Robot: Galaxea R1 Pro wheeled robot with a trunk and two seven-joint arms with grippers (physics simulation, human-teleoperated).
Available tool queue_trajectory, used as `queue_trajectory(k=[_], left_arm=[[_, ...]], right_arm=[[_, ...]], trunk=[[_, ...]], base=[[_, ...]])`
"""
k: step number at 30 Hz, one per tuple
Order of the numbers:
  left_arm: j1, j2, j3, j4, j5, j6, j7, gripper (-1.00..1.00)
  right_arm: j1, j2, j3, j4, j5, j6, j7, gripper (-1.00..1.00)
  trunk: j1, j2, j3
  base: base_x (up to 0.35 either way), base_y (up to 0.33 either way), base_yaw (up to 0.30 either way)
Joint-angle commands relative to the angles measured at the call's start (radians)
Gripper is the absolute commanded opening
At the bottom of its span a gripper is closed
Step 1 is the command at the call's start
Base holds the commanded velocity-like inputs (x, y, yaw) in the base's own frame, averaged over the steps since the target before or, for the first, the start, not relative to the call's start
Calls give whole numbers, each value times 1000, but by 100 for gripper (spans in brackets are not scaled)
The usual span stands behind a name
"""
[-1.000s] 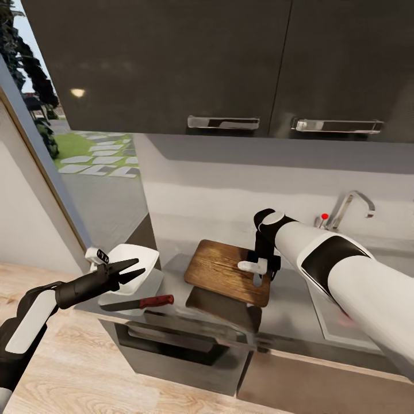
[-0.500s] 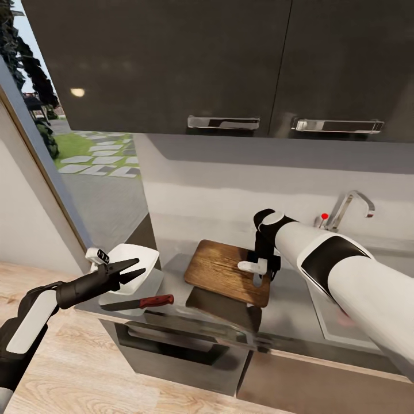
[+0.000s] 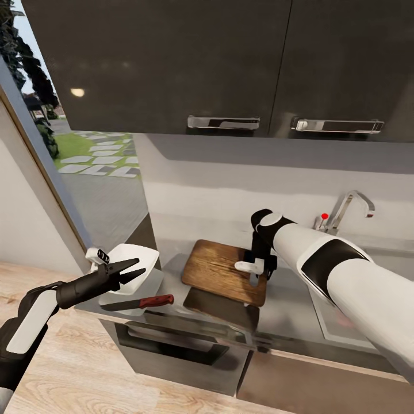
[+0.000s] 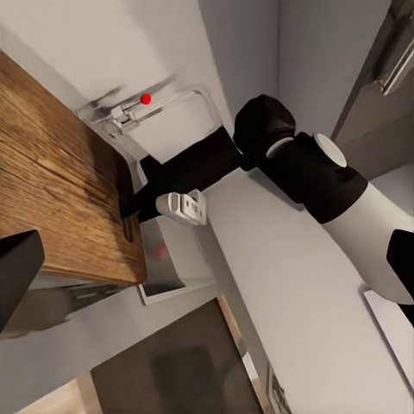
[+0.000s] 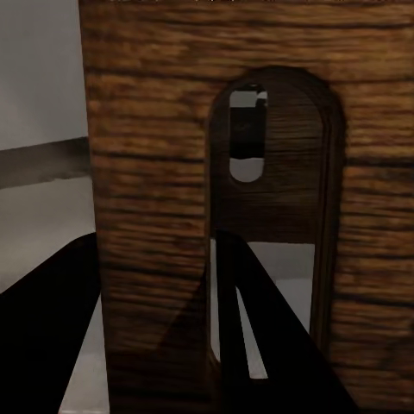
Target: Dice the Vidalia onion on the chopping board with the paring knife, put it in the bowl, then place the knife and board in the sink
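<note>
Right gripper [image 3: 253,275] is at the handle end of the chopping board [image 3: 221,275], jaws clamped on the board edge beside the oblong slot [image 5: 269,216]; in the right wrist view one dark finger [image 5: 52,328] lies on one side of the wood and the other shows through the slot. The board is lifted and tilted above the countertop [image 3: 287,313], with its shadow on the metal beneath it; in the left wrist view the board [image 4: 60,181] is still over the counter, held at its end by the right gripper [image 4: 142,194]. Left gripper [image 3: 133,269] hovers over the white bowl [image 3: 138,259] at the left end of the countertop, jaws apart, holding nothing. The paring knife [image 3: 141,302] lies flat on the countertop just in front of the bowl, red handle toward the board, blade pointing left, apart from both grippers. The sink [image 3: 330,322] is to the right of the board, largely hidden behind the right arm [image 3: 345,276]; the chrome faucet [image 3: 351,208] with its red knob [image 3: 324,217] stands behind it. A pinkish smear in the basin near the arm may be the onion; cannot tell. Dark upper cabinets [image 3: 230,63] with bar handles hang above.
</note>
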State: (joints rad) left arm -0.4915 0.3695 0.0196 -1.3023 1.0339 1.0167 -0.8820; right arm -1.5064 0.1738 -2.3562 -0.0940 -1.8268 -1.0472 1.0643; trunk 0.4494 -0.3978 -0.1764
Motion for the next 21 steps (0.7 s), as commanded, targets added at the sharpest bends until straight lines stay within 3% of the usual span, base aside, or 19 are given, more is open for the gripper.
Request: queue_trajectory(k=[1,21], left_arm=[[-1,0,0,0,-2,3,-4,100],[-1,0,0,0,-2,3,-3,100]], right_arm=[[-2,1,0,-1,-9,0,8,-100],[33,1,0,44,-13,0,2,-100]], trunk=[[1,-2,-2],[1,-2,-2]], base=[[0,0,0],[0,0,0]])
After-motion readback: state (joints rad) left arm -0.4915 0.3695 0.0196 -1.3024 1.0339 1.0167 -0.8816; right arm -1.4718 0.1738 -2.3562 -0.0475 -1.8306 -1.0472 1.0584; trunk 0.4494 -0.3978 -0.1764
